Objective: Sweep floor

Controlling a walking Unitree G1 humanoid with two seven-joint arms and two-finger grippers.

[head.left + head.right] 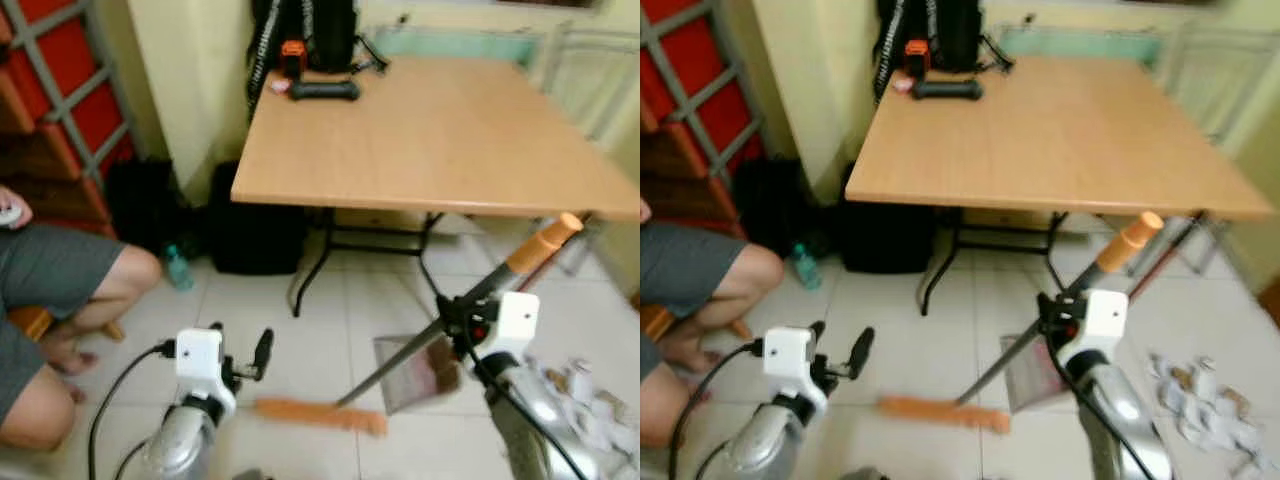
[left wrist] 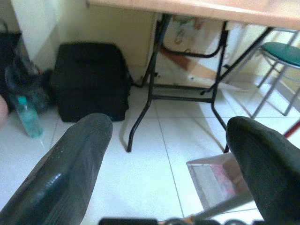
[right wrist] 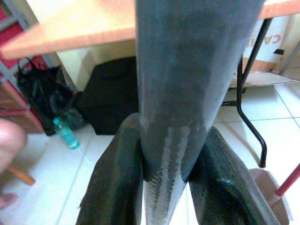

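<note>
1. The right gripper [image 3: 171,187] is clamped on the grey handle of the broom [image 1: 420,350], its two black fingers [image 3: 117,183] pressed against the shaft from either side.
2. The broom slants across the scene: its orange grip end rises to the robot's right, by the table edge, and its orange brush head [image 1: 320,415] rests on the white tiled floor [image 1: 300,330] between the two arms.
3. The left gripper [image 2: 168,173] hovers high over the tiles beside the brush head, its fingers [image 2: 70,168] spread wide apart and holding nothing.
4. A dustpan [image 1: 420,372] lies on the floor just behind the broom shaft, near the table's black folding legs.
5. A heap of crumpled paper scraps [image 1: 1195,400] sits on the tiles to the robot's right, apart from the brush head.
6. A wooden-topped table [image 1: 430,140] stands ahead; on its far corner lie a dark oblong device [image 1: 323,90] and a black bag [image 1: 305,35].
7. Under the table by the wall sits a black box-like case [image 2: 91,79]; a small green-capped bottle [image 2: 29,117] stands on the open floor to the left of the table.
8. A person in grey shorts [image 1: 50,270] sits at the robot's left, bare knees bent.
</note>
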